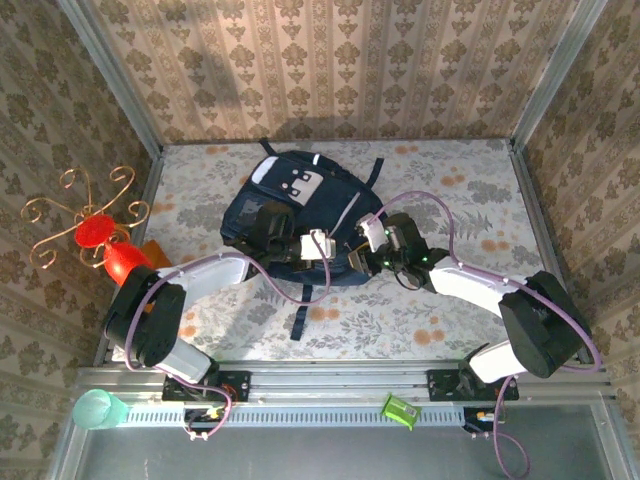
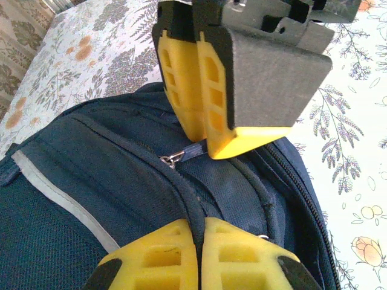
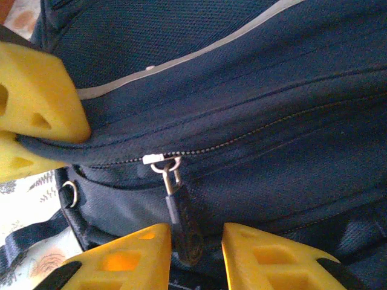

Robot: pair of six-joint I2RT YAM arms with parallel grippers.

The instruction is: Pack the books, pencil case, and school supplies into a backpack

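- From the top, you are looking at the backpack (image 1: 290, 200) lying flat in the middle of a table under a floral cloth (image 1: 460, 190). The left arm (image 1: 215, 270) and right arm (image 1: 470, 285) are both reaching to the backpack's near edge.
- Patterned wallpaper (image 1: 330, 70) is closing in the space on three sides. A red ornament (image 1: 100, 235) with gold wire curls is standing just off the table's left edge, and a teal cup (image 1: 95, 408) is sitting by the near rail.
- In the left wrist view, your left gripper (image 2: 196, 241) is clamping fully closed on a ridge of backpack fabric beside the zip. The right gripper (image 2: 205, 136) is sitting just above, with the zip pull (image 2: 188, 151) running to its tips.
- In the right wrist view, the right jaws are standing partly apart on either side of the pull, which is touching one finger. You cannot tell whether they are pinching it.
- The zip teeth are lying meshed to the right of the slider (image 3: 160, 161).
- As for progress, you are working a zip step, with one arm bracing and the other at the pull. You cannot tell whether you are opening or closing it. The fabric is hiding whatever is inside, so you cannot tell how much is packed.
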